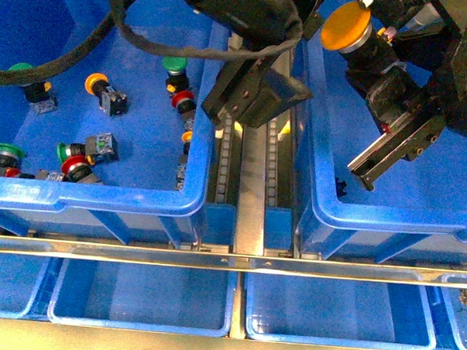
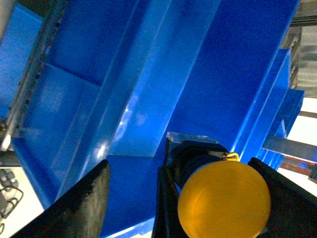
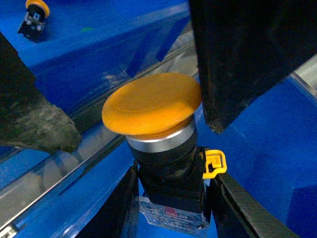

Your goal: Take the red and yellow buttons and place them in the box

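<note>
1. The yellow button [image 1: 346, 29] is hanging in the air above the box [image 1: 386, 220], over the box's far-left part, its orange-yellow cap facing the camera in the front view.
2. The right tool [image 3: 183, 191] is gripping this button by its black switch body, with a finger pressing on each side and the cap sticking out beyond the fingertips (a small yellow clip is showing on the body).
3. The left tool [image 2: 179, 163] is standing wide open and holding nothing; in its own wrist view the yellow cap is showing between its two fingers [image 2: 84, 198], but I cannot tell whether either is touching it.
4. In the front view the left arm is reaching across the grey rail [image 1: 252, 183] that is running between the box and the left crate [image 1: 101, 196].
5. The left crate is holding loose buttons:
   - a red button [image 1: 182, 101] near its right wall;
   - another red button [image 1: 76, 168] near the front;
   - a small orange-capped button [image 1: 98, 82];
   - green buttons [image 1: 174, 64] scattered among them.
6. Shallow blue trays [image 1: 143, 295] are sitting along the near edge, below both crates.
</note>
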Controlling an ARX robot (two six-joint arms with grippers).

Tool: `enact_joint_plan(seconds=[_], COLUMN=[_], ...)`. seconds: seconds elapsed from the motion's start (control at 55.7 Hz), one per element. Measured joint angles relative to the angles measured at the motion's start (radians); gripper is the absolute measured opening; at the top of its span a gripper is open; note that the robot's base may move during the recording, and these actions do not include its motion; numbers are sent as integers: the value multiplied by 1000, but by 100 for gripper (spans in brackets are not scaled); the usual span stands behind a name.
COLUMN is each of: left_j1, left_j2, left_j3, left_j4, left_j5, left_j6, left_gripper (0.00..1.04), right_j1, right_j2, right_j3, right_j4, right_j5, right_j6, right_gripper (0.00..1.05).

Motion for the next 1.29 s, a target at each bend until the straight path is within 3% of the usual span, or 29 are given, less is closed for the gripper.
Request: enact_joint_plan(seconds=[0.072, 0.215, 0.413, 0.61, 0.897, 1.005, 1.292], left_j1=[16, 42, 138, 187, 241, 316, 560], left_j2=[-18, -55, -152, -159, -412, -589, -972], left_j3=[-32, -71, -108, -164, -408, -590, -834], left_j4=[-1, -7, -11, -30, -53, -89, -316], left_j5=[-10, -26, -41, -50, -134, -185, -151], left_j6=[45, 102, 155, 227, 463, 624, 862], left_gripper=[98, 97, 97, 97, 97, 97, 97], right_j1=[-2, -2, -68, -72, -129, -171, -235], right_j2=[-1, -3, 13, 11, -69, -144, -377], right_j3=[-5, -11, -48, -50, -51, -51, -65], right_j4=[-2, -4, -27, -40, -111, -172, -331], right_j5=[-15, -36, 46, 28, 22, -3, -34], right_j6=[-14, -34, -26, -26, -16, 6, 78], right_gripper=[32, 32, 32, 32, 32, 32, 32])
